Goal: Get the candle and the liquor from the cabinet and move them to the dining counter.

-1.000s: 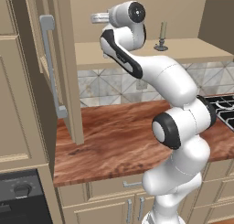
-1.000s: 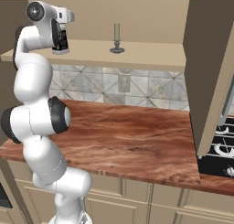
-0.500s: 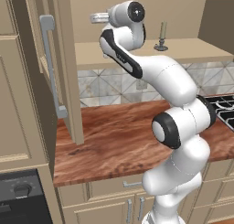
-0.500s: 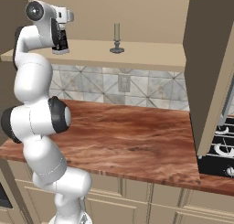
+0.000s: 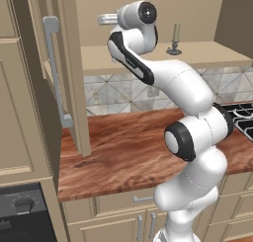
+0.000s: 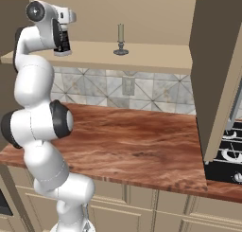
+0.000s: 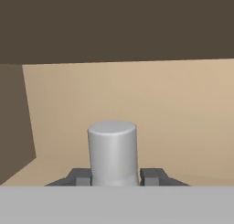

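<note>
Tan cabinet point(image 6: 156, 60) shelf carried both things: the liquor point(image 6: 62, 42) was pinched at its cap point(image 7: 112, 152) by the pincer point(image 7: 112, 176), left of the candle point(image 6: 120, 39). Small, rigid, probably slippery glass; hold near the neck.

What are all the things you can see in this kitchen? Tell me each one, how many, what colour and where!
candle: one, pale olive-grey in a dark holder, upright on the cabinet shelf.
liquor: one, black bottle with white cap, at the shelf's left end, between the jaws.
cabinet: one, beige-tan, on the wall, doors open.
countertop: one, reddish-brown wood, below the shelf.
backsplash: one, grey patterned tiles, behind the countertop.
stove: one, black, right of the countertop.
gripper: one, dark jaws shut on the liquor.
arm: one, white with dark joints.
</note>
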You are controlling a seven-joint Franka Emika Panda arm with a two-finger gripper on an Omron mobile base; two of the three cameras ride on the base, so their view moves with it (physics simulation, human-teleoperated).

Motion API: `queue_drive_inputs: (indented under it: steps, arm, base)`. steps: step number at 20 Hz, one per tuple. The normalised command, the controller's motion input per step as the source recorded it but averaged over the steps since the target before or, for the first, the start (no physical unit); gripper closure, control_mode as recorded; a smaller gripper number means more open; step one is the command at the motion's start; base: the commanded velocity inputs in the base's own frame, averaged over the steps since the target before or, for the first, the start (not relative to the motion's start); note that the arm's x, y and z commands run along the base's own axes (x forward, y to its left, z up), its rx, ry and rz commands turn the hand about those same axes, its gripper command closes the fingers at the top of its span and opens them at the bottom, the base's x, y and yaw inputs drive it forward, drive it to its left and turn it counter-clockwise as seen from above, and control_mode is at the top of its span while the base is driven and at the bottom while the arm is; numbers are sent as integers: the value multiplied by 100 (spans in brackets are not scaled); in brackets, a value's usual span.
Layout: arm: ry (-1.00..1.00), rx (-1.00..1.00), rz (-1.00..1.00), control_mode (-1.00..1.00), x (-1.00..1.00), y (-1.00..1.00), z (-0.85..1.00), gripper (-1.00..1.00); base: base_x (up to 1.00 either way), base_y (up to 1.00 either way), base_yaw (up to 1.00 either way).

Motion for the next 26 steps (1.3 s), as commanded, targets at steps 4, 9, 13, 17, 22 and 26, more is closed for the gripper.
queue_drive_inputs:
  steps: [4, 9, 13, 17, 22, 26]
  arm:
    - [-8, 0, 0, -100, -31, 0, -5, 100]
    - [-8, 0, 0, -100, -49, 1, -10, 100]
    - [-2, 0, 0, -100, -75, 3, -14, 100]
    - [-3, 0, 0, -100, -100, -1, -1, 100]
    - [-3, 5, 0, -100, -100, -41, 37, 100]
    - [0, 6, 2, -100, -100, -50, 45, 100]
  base:
    - [0, 0, 0]
    - [0, 0, 0]
    - [0, 0, 0]
    - [0, 0, 0]
    - [0, 0, 0]
    - [0, 0, 0]
